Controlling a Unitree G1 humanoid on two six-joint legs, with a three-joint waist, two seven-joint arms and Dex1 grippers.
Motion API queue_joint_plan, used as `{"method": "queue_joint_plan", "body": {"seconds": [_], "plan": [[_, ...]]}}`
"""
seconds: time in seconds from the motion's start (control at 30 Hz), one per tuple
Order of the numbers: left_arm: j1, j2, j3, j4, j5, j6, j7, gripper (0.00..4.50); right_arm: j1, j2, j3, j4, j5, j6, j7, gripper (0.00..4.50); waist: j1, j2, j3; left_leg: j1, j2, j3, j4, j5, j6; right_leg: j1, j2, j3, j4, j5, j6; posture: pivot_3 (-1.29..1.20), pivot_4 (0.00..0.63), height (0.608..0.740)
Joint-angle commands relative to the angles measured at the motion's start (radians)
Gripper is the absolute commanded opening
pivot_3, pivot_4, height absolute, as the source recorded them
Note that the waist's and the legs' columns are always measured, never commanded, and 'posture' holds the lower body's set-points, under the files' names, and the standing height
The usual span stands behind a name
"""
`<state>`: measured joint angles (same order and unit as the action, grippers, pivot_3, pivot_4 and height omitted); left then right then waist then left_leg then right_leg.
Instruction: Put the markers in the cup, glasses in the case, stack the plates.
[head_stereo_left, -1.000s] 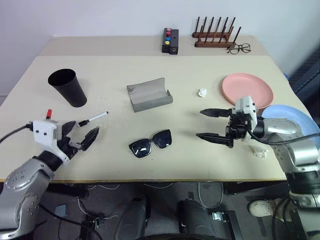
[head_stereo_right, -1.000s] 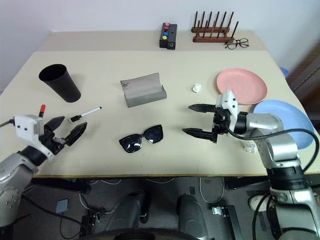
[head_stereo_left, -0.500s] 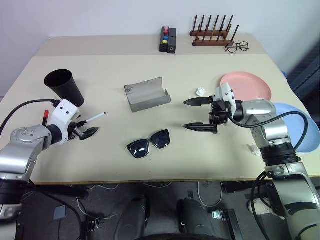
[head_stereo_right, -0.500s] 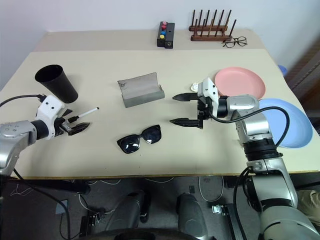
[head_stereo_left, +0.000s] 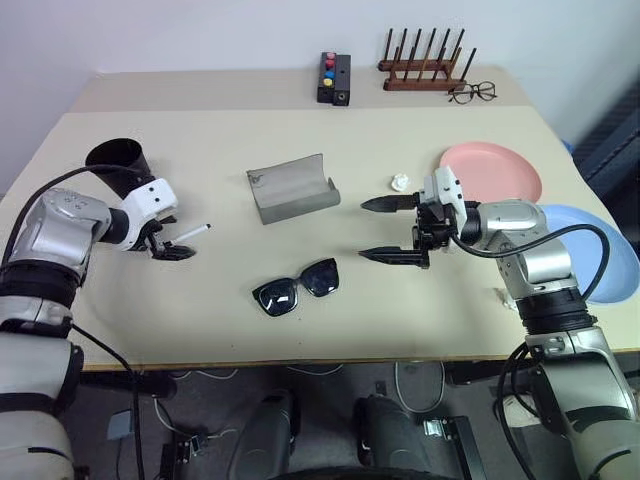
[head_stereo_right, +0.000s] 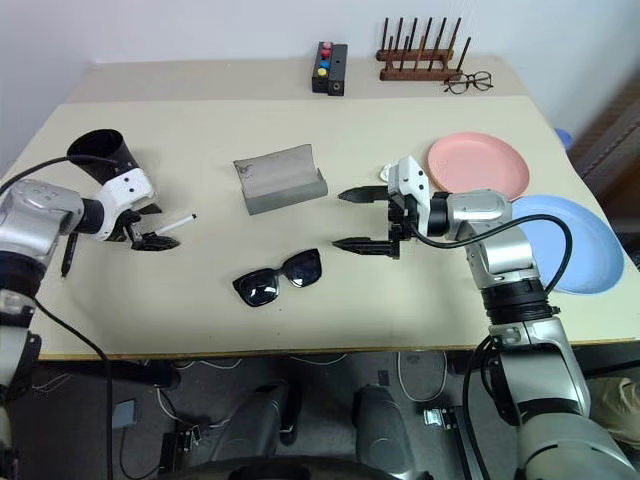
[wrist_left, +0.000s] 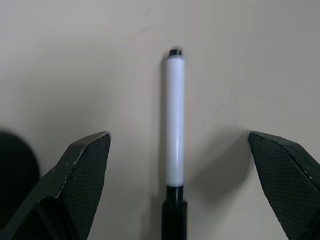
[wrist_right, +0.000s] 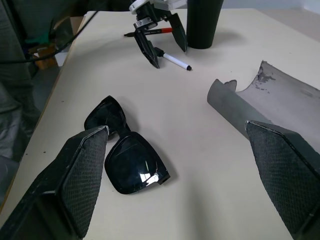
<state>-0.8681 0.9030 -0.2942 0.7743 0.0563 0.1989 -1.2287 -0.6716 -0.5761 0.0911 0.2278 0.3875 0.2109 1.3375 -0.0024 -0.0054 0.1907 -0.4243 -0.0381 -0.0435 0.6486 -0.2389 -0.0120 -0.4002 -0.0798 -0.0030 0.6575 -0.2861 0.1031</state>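
White-bodied marker (wrist_left: 175, 120) lies on the table between the left hand's (wrist_left: 182, 187) spread fingers, untouched.

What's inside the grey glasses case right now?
The grey glasses case lies open and its visible interior is bare. The sunglasses lie on the table in front of it. The raised lid hides the table behind.
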Motion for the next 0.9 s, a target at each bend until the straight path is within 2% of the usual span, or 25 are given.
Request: {"method": "queue_joint_plan", "body": {"seconds": [0.03,0.07,0.13,0.33,0.37,0.53,0.73,0.9], "plan": [[-0.040,-0.008,-0.028,0.069,0.059,-0.024,-0.054,4.50,0.004,-0.008,-0.026,-0.052,0.014,0.005,-0.012,4.47,-0.008,0.000,0.000,0.000,0.000,0.000,0.000,0.000,0.000,0.000,0.000,0.000,0.001,0.000,0.000,0.00,0.150,0.740],[-0.050,-0.015,-0.032,0.091,0.073,-0.030,-0.056,3.97,0.005,-0.009,-0.026,-0.055,0.014,0.007,-0.014,4.50,-0.009,0.000,0.000,0.000,0.000,0.000,0.000,0.000,0.000,0.000,0.000,0.000,0.002,0.000,0.001,0.00,0.150,0.740],[-0.070,-0.032,-0.044,0.137,0.101,-0.027,-0.069,3.25,0.008,-0.009,-0.027,-0.062,0.015,0.011,-0.019,4.50,-0.010,0.000,0.000,0.000,0.000,0.000,0.001,0.000,0.000,-0.001,-0.001,0.000,0.004,-0.001,0.001,0.00,0.150,0.740],[-0.096,-0.059,-0.066,0.182,0.146,-0.036,-0.113,0.24,0.014,-0.012,-0.030,-0.080,0.018,0.025,-0.028,4.50,-0.011,0.000,0.000,0.004,0.000,0.000,0.003,0.001,0.001,0.001,-0.001,0.001,0.008,-0.001,0.001,0.00,0.150,0.740],[-0.094,-0.058,-0.061,0.171,0.144,-0.029,-0.121,0.04,0.015,-0.012,-0.030,-0.084,0.018,0.027,-0.030,4.50,-0.012,0.000,0.000,0.004,0.000,0.000,0.003,0.001,0.001,0.001,-0.001,0.001,0.008,-0.001,0.001,0.00,0.150,0.740],[-0.046,-0.036,-0.009,0.044,0.100,0.018,-0.154,0.04,0.015,-0.007,-0.026,-0.095,0.020,0.034,-0.036,4.50,-0.013,0.000,0.000,0.004,0.000,0.001,0.003,0.001,0.001,0.001,-0.001,0.002,0.008,-0.001,0.001,0.00,0.150,0.740],[0.077,0.006,0.105,-0.319,-0.033,0.211,-0.207,0.04,-0.005,0.013,-0.018,-0.091,0.024,0.038,-0.037,4.50,-0.013,0.000,0.000,0.002,0.001,0.001,0.003,0.001,0.001,-0.001,-0.001,0.002,0.008,-0.001,0.001,0.00,0.150,0.740],[0.134,-0.010,0.256,-0.567,-0.174,0.378,-0.124,0.04,-0.035,0.036,-0.014,-0.067,0.028,0.028,-0.031,4.50,-0.012,-0.002,0.001,-0.001,0.001,0.000,0.004,0.001,0.001,-0.004,-0.001,0.002,0.008,-0.001,0.001,0.00,0.150,0.740]]}}
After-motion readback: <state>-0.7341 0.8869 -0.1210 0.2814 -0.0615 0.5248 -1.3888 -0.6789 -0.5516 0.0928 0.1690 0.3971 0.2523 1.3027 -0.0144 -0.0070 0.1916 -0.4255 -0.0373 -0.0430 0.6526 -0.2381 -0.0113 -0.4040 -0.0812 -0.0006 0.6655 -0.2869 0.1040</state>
